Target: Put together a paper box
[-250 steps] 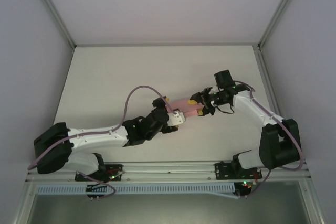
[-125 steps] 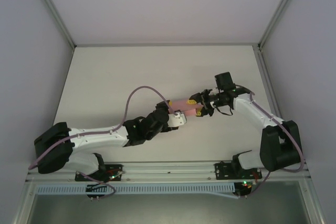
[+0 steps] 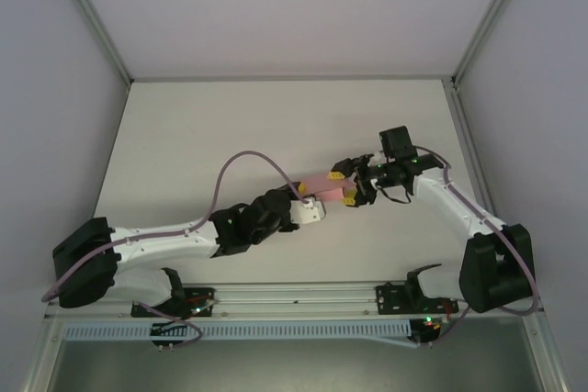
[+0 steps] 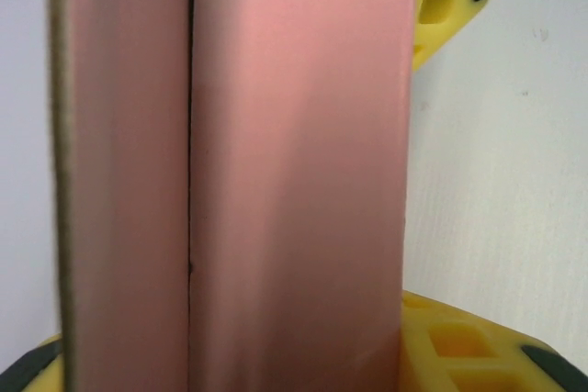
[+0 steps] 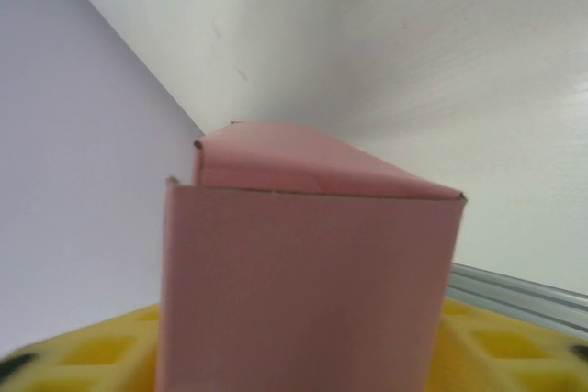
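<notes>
Above the white table (image 3: 184,153), between pale walls (image 3: 55,89), the pink paper box (image 3: 326,186) is held in the air. The left gripper (image 3: 306,194) is at one end and the right gripper (image 3: 345,184) at the other. Their yellow fingers (image 5: 92,355) sit on both sides of the box. I cannot tell if they squeeze it. Since a second ago both arms have shifted a little.

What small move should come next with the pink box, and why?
Probably make sure the left gripper is firmly on the paper box before the right gripper lets go: the box spans between both grippers, and I cannot tell if their fingers squeeze it.
</notes>
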Controlling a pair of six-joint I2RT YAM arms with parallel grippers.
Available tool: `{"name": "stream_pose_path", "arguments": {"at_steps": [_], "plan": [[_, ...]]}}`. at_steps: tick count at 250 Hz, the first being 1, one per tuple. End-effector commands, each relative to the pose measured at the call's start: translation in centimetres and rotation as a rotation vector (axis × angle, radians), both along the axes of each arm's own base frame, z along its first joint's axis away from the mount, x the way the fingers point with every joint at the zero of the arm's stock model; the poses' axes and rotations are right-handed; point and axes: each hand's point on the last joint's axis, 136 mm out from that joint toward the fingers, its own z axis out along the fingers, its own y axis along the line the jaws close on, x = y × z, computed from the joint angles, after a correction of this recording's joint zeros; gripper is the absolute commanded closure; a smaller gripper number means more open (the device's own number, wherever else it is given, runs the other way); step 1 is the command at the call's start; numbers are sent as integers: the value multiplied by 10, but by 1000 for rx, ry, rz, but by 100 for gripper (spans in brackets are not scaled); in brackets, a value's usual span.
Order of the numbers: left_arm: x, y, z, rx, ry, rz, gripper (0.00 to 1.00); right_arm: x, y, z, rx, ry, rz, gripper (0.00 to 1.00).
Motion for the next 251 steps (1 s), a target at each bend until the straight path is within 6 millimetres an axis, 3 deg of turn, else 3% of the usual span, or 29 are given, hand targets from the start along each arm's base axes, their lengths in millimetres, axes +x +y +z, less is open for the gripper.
{"name": "stream_pose_path", "arguments": {"at_steps": [1,12,16,19,42,79,103,130,176,251], "plan": [[1,4,10,-37,28,-2,71,9,-4,16,-27,-114,-4,22],[0,6,7,-17,51,-7,71,15,-9,18,-54,-158,-16,14],[0,7,6,-10,58,-3,71,17,-12,19,-69,-174,-23,3],[0,9,4,-2,66,0,71,19,-13,19,-81,-189,-27,0],[3,18,-2,44,115,30,73,39,-37,34,-214,-383,-68,0],[-9,35,-18,126,266,15,72,66,-95,83,-582,-759,-141,0],[-21,49,-36,209,380,-5,69,68,-100,104,-583,-948,-181,0],[-20,61,-48,266,438,41,69,63,-95,108,-529,-1060,-187,0],[-23,63,-68,300,566,9,70,28,-49,119,-352,-1292,167,0],[-15,64,-82,293,679,-20,67,-22,-12,63,-279,-1389,616,16]]}}
